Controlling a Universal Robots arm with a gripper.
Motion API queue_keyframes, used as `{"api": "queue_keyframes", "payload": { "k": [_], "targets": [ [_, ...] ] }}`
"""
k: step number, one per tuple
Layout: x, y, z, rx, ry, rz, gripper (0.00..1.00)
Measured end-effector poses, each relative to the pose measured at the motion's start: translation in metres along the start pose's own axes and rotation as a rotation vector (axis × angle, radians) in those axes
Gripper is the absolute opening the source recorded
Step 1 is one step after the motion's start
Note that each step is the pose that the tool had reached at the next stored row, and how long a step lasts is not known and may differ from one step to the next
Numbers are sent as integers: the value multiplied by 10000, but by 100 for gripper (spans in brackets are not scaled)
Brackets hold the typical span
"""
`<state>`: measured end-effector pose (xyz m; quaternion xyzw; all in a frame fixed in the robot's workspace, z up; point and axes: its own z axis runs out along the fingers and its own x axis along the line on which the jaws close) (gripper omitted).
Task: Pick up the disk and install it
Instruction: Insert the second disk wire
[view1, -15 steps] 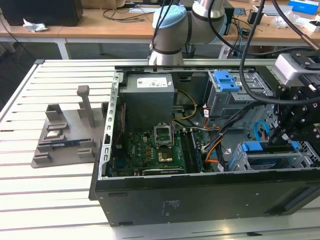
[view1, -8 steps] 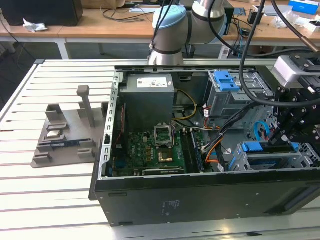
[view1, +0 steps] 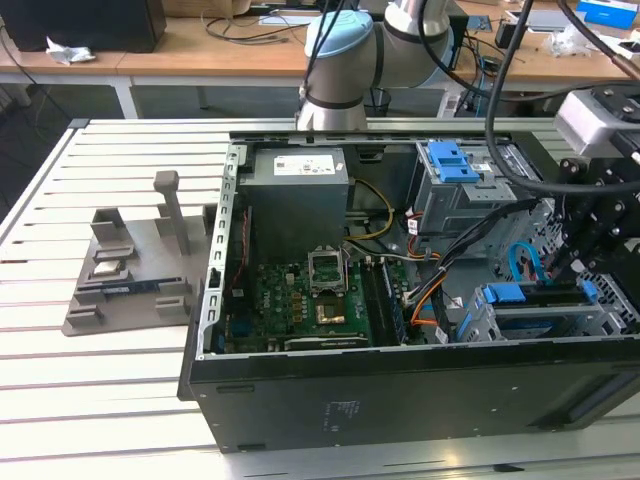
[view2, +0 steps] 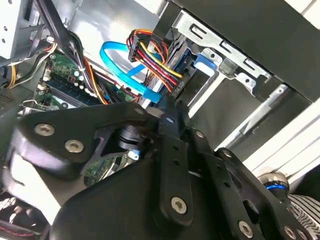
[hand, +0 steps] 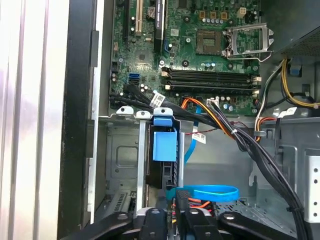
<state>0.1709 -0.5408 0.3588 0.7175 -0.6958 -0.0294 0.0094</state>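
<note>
Right, the tool (hand: 170, 222) hangs over the silver sheet-metal drive cage (view1: 476, 322) at the corner of the open black computer case (view1: 400, 395), on the exterior view's right. The flat disk with blue plastic side rails (view1: 535, 296) stands on edge in the cage slot, its blue rail end (hand: 165, 147) facing the first wrist view. I'd say it's lined up with the guides to slide home. Tool is just at the disk's end; I cannot tell whether it is gripping or released. Slatted white table (view1: 100, 400) carries the case.
</note>
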Motion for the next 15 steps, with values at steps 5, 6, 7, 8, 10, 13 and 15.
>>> {"api": "queue_keyframes", "payload": {
  "k": [5,6,7,8,10,13,15],
  "targets": [
    [-7,13,-236,0,0,0,11],
    [-8,14,-247,0,-2,0,11],
    [-8,15,-266,0,-1,0,11],
    [-9,15,-274,0,-1,0,11],
    [-9,15,-280,0,-4,0,11],
    [-9,16,-281,0,-3,0,11],
    [-9,16,-281,0,-4,0,11]
  ]
}}
